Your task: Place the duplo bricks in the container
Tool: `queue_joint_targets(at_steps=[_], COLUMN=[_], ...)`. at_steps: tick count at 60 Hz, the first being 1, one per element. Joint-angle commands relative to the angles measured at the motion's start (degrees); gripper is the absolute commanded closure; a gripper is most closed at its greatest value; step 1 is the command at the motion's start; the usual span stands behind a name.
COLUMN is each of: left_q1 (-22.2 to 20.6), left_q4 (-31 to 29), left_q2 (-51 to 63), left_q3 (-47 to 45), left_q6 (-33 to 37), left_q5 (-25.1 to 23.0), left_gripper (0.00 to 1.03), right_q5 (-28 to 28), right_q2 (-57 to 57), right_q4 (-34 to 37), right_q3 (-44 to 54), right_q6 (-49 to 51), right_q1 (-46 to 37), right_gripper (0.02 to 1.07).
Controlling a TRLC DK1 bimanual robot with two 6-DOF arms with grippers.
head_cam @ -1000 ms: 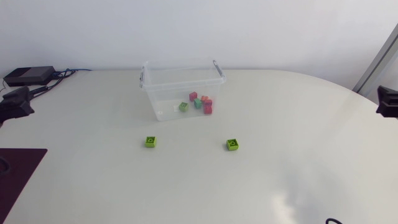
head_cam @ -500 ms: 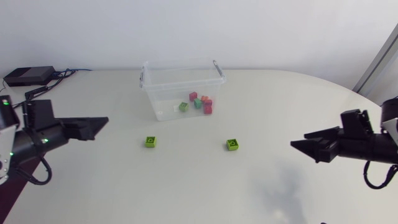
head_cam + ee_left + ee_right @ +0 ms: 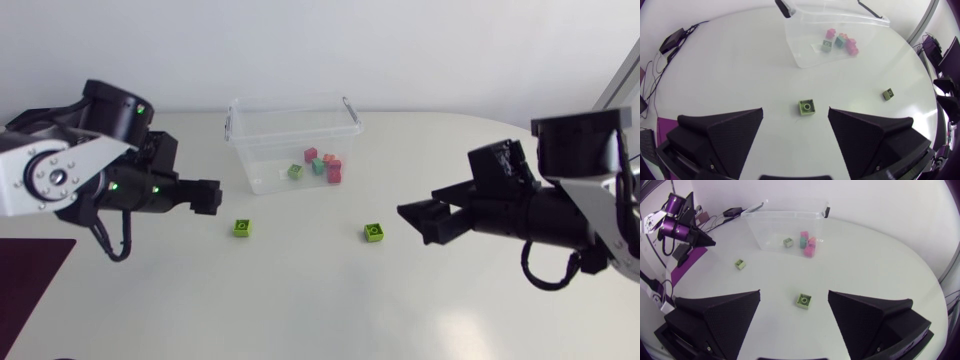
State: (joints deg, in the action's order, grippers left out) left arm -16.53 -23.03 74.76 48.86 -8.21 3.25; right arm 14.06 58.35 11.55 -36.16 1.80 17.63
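Both arms are swinging inward from the sides, closer to the middle than half a second ago. Now the left hand (image 3: pixel 212 197) is hovering, fingers apart, just beside one green brick (image 3: pixel 242 228); the right hand (image 3: pixel 415 222), also apart, is facing the other green brick (image 3: pixel 374 232). Six small bricks (image 3: pixel 320 165) are lying inside the clear container (image 3: pixel 293 125) on the desk (image 3: pixel 300 290).

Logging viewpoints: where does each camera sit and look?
Head: above the table, looking down; left gripper and right gripper at its sides.
Left wrist: on left arm, facing the container; open fingers, left green brick ahead.
Right wrist: on right arm, likewise; open fingers, right green brick ahead.
Shared: container, both bricks.
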Motion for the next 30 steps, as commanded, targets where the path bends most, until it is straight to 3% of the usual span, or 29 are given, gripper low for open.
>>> queue_joint_targets(at_steps=[1,16,30], left_q1=[-2.5,-4.6,-3.9], left_q4=[-5.5,-12.0,-15.0], left_q2=[6.9,22.9,35.3], left_q3=[7.2,19.8,27.4], left_q6=[-3.4,-9.4,-11.2], left_q5=[2.3,8.8,9.0], left_gripper=[0.12,0.13,0.13], right_q5=[-2.6,-9.9,-13.9], right_q2=[5.7,23.4,38.8], right_q4=[2.8,6.8,5.9], right_q3=[-6.7,-17.8,-21.2], right_q6=[-9.3,-14.7,-17.4], right_q1=[1.1,1.7,3.3], right_gripper=[0.12,0.12,0.14])
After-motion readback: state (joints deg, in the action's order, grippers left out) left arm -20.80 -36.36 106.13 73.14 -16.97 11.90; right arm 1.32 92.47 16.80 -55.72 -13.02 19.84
